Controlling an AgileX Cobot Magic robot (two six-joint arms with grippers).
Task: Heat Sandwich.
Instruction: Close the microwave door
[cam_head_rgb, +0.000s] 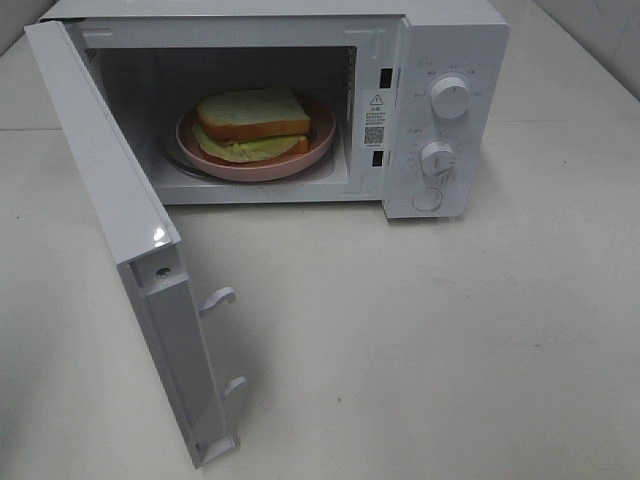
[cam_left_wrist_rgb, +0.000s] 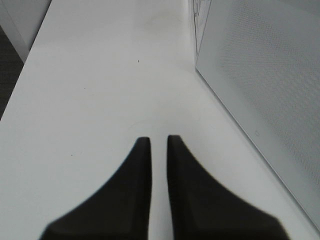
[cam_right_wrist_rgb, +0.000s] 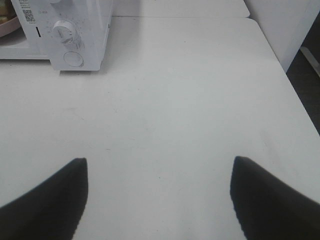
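Note:
The sandwich (cam_head_rgb: 252, 124), pale bread with green and yellow layers, lies on a pink round plate (cam_head_rgb: 300, 158) inside the white microwave (cam_head_rgb: 455, 55). The microwave's door (cam_head_rgb: 120, 250) stands swung wide open toward the front left. Neither arm shows in the exterior high view. In the left wrist view my left gripper (cam_left_wrist_rgb: 159, 141) hovers over bare table beside the open door (cam_left_wrist_rgb: 265, 90), its dark fingers nearly touching with nothing between them. My right gripper (cam_right_wrist_rgb: 159, 172) stands open over the table, facing the microwave's control panel (cam_right_wrist_rgb: 70, 35) from a distance.
Two round knobs (cam_head_rgb: 449, 97) and a round button (cam_head_rgb: 428, 199) sit on the microwave's right panel. Two latch hooks (cam_head_rgb: 218, 298) stick out of the door's free edge. The white table (cam_head_rgb: 450, 340) reaches to its right edge (cam_right_wrist_rgb: 287, 75).

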